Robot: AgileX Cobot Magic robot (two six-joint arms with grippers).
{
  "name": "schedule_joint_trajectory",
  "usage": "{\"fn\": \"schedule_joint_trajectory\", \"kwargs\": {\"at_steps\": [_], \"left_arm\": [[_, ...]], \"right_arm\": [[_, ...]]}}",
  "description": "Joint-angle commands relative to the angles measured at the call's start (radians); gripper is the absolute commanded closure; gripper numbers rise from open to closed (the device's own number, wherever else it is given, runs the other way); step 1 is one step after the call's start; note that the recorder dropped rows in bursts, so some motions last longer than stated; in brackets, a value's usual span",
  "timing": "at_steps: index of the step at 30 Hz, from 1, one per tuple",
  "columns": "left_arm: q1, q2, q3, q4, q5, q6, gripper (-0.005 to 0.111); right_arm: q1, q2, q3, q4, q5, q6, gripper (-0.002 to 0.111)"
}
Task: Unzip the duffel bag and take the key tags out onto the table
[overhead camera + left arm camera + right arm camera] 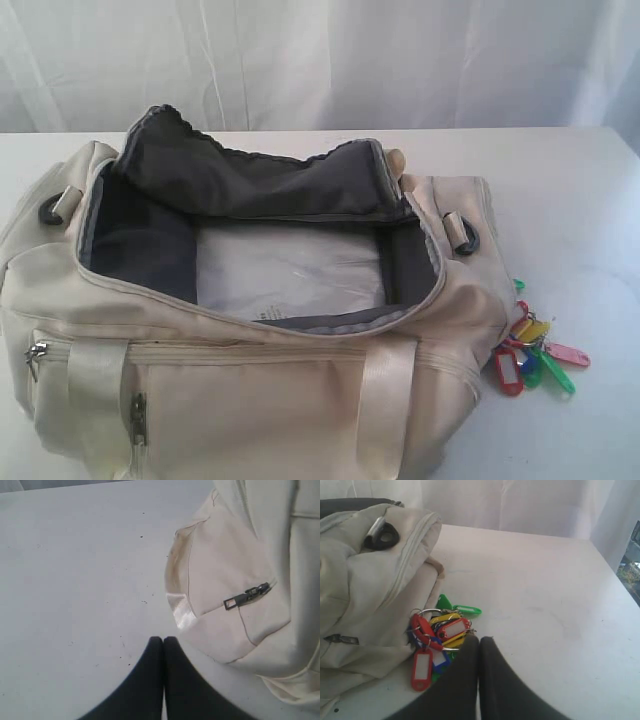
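Observation:
The cream-white duffel bag [250, 400] lies unzipped on the white table [580, 200], its dark grey lining and a pale base panel showing; nothing else shows inside. The key tags [533, 355] lie in a bright bunch on the table against the bag's right end. In the right wrist view the key tags [437, 640] sit just beside my right gripper [479, 640], which is shut and holds nothing. My left gripper [163, 640] is nearly shut, above bare table near the bag's left end [230, 605] with its dark zipper pull [246, 595]. Neither gripper shows in the exterior view.
A white curtain [320, 60] hangs behind the table. Dark metal rings [465, 232] sit at each end of the bag. Bare tabletop [545, 605] stretches right of the key tags, and more [75, 580] lies left of the bag.

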Motion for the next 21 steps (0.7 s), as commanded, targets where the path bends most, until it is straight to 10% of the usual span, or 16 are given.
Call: {"fn": "schedule_joint_trajectory", "kwargs": {"at_steps": [1,21], "left_arm": [[0.001,-0.005,0.005,-0.004,-0.003,-0.006,0.107],[0.001,-0.005,0.005,-0.004,-0.003,-0.006,0.107]], "right_arm": [[-0.005,-0.011,0.002,0.002,0.036,0.004,0.108],[-0.013,-0.011,0.002,0.036,0.046,0.011,0.108]]}}
